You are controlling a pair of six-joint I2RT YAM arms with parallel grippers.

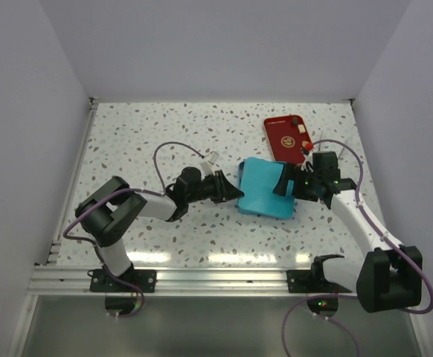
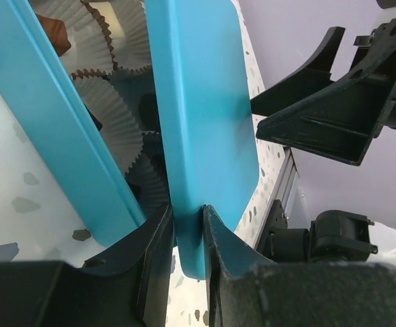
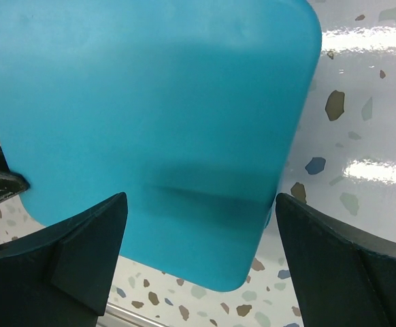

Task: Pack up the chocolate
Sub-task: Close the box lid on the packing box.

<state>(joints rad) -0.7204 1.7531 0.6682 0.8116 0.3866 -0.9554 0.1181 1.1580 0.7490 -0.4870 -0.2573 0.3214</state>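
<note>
A teal box [image 1: 265, 192] sits at mid-table with its lid [image 2: 198, 102] raised nearly flat above the base. Inside, crinkled paper cups [image 2: 113, 122] show; one holds a brown chocolate [image 2: 54, 34] and another a cream piece [image 2: 108, 17]. My left gripper [image 2: 188, 214] is shut on the lid's near edge, a finger pressed on each face. In the top view the left gripper [image 1: 235, 193] meets the box's left side. My right gripper [image 3: 201, 204] stands wide open over the lid's outer face [image 3: 150, 102], touching nothing. From above, the right gripper [image 1: 282, 181] is at the box's right side.
A red tray [image 1: 285, 137] lies behind the box at the back right, with a few small things on it too small to name. The right arm's black fingers [image 2: 320, 102] show beyond the lid in the left wrist view. Speckled tabletop [image 1: 164, 134] surrounds the box.
</note>
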